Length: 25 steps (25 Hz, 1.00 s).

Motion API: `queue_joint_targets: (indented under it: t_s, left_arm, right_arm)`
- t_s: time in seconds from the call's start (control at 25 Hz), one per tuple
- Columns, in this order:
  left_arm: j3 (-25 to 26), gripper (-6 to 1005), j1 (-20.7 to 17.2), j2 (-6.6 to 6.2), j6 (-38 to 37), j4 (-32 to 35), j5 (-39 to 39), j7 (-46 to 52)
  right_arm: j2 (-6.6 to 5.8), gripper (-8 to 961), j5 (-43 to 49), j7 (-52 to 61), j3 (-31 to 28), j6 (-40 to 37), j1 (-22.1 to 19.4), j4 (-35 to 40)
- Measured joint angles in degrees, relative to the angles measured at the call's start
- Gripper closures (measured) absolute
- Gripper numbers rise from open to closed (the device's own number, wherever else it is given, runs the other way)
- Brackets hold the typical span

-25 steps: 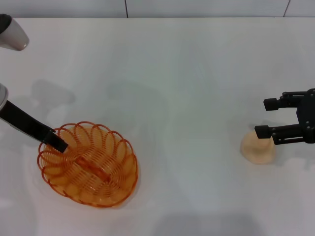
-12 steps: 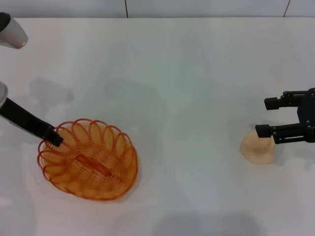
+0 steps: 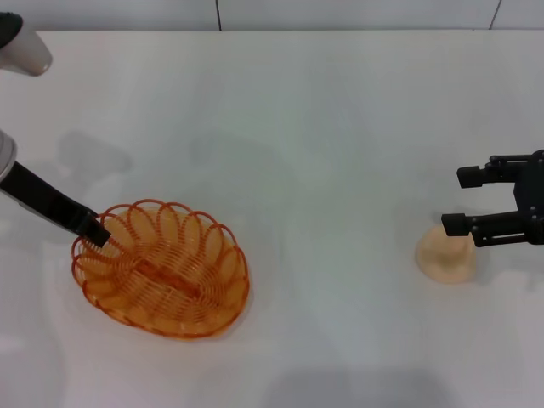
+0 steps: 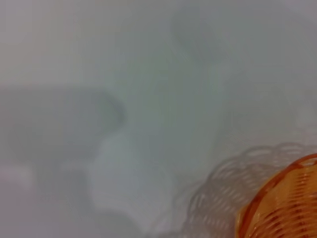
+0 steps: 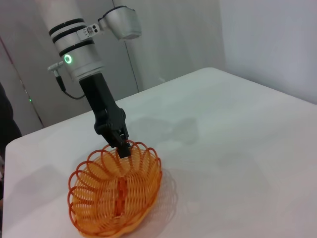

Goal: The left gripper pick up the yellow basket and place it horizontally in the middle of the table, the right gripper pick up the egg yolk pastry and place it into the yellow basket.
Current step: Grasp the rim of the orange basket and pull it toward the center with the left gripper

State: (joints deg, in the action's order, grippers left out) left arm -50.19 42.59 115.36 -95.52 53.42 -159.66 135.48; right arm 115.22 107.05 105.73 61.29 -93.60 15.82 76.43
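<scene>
Fingers of left gripper (image 3: 96, 234) pinching basket (image 3: 161, 270) rim at far-left edge; basket low over table (image 3: 323, 127), left of centre. Advise level carry rightward, long axis crosswise. Right gripper (image 3: 457, 201) spread, well right of basket, over pastry (image 3: 442, 253).

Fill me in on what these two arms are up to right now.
The left gripper is clamped on the rim of the yellow basket, which sits toward the left side of the white table. The right gripper is open, poised right by the egg yolk pastry on the right side. The pastry is not in the basket yet.
</scene>
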Motion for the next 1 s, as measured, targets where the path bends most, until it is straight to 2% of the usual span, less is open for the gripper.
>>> queue_joint_targets:
  t_s: [0.44,0.72,1.0]
  left_arm:
    - [0.30,920,1.08,-0.28,-3.17,3.67,0.97,1.31]
    - [0.44,922,1.39,-0.29,-4.14,5.30,5.32,3.42]
    - [0.32,924,2.39,0.65,-3.91,5.43,7.51,7.62]
  right_arm:
    - [0.00,175,-0.07,0.00,-0.21,0.16,0.00,-0.40]
    - [0.00,176,-0.70,0.00,-0.22,0.07,0.00,-0.47]
    - [-0.09,176,-0.71,0.02,-0.22,0.00,0.06,-0.10]
